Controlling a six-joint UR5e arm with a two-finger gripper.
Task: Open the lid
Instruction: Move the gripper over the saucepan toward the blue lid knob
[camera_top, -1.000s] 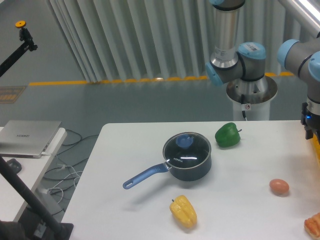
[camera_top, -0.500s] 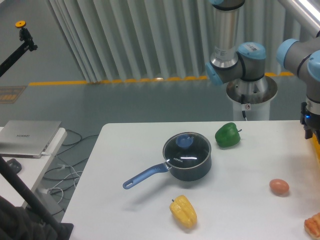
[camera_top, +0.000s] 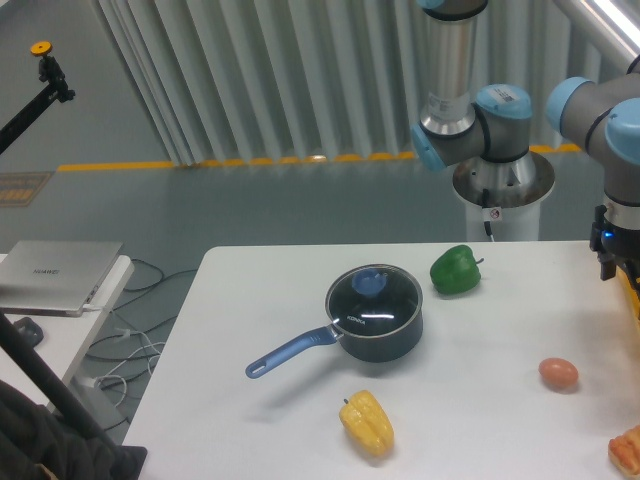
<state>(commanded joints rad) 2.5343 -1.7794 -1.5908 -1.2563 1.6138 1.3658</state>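
The lid (camera_top: 376, 300) is a round glass disc with a blue knob (camera_top: 371, 283). It lies flat on a dark saucepan (camera_top: 385, 343) with a blue handle (camera_top: 290, 352), in the middle of the white table (camera_top: 480, 420). My gripper (camera_top: 612, 262) is at the far right edge of the view, well to the right of the pot and above the table. It is cut off by the frame, so only a dark finger shows.
A green pepper (camera_top: 455, 270) sits just right of the pot. A yellow pepper (camera_top: 366, 422) lies in front of it. A brown egg (camera_top: 558, 373) and an orange item (camera_top: 627, 450) lie at the right. A laptop (camera_top: 55, 275) sits on a side table at the left.
The arm's wrist at the right edge has shifted slightly left and up. The pot, lid and vegetables have not moved.
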